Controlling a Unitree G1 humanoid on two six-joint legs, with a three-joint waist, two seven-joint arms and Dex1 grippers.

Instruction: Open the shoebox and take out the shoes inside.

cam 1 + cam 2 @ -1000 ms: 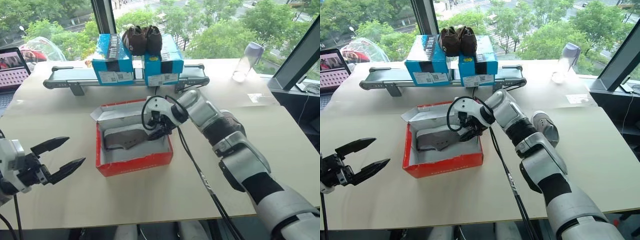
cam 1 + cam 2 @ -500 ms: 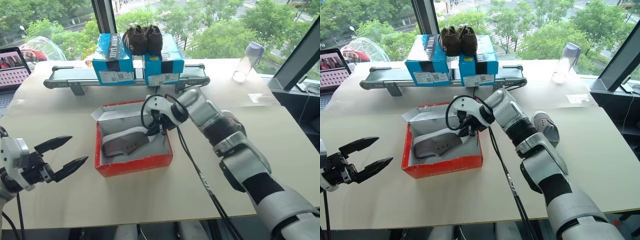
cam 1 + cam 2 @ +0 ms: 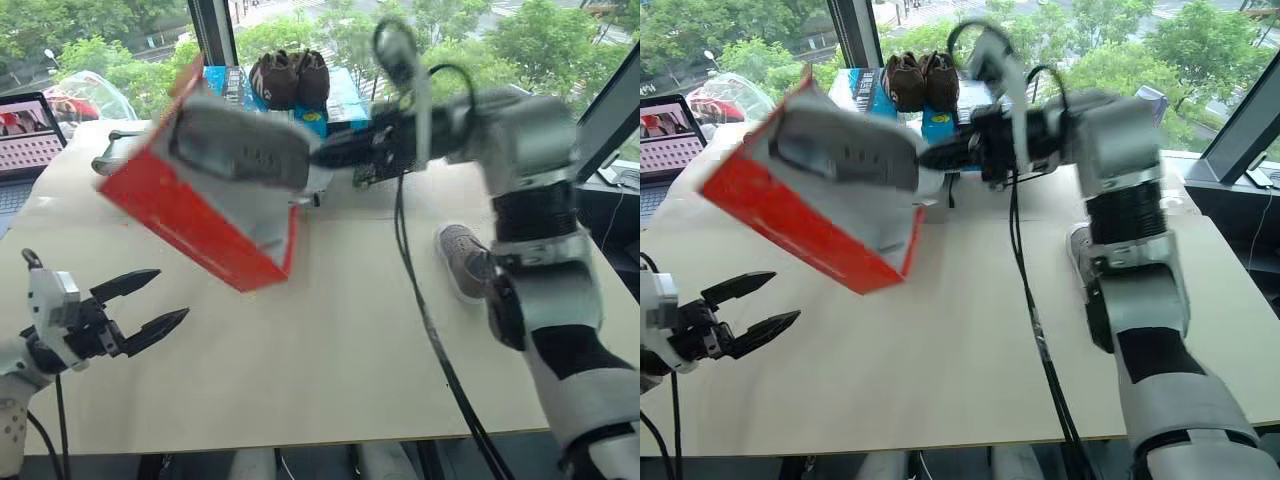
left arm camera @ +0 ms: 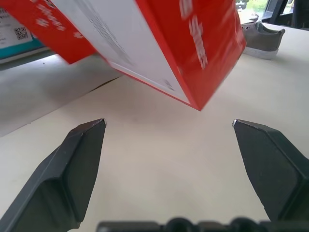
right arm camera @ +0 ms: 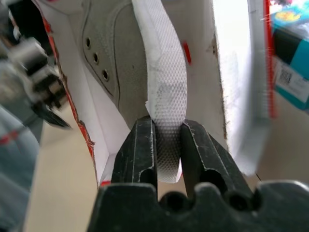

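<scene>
Left gripper (image 3: 150, 303), fingers spread apart, hovered low, left of the raised bright red cardboard shoebox (image 3: 190, 225). Inside the tilted box, a grey slip-on sneaker (image 5: 123, 72) was clamped at its white sole by the right gripper (image 5: 168, 133). A second grey sneaker (image 3: 465, 260) lay on the beige table (image 3: 330, 350), right of the box.

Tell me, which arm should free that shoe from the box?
Probably the left. Its gripper hangs open just below the lifted shoebox, while the right gripper is clamped on the shoe stuck inside.
</scene>
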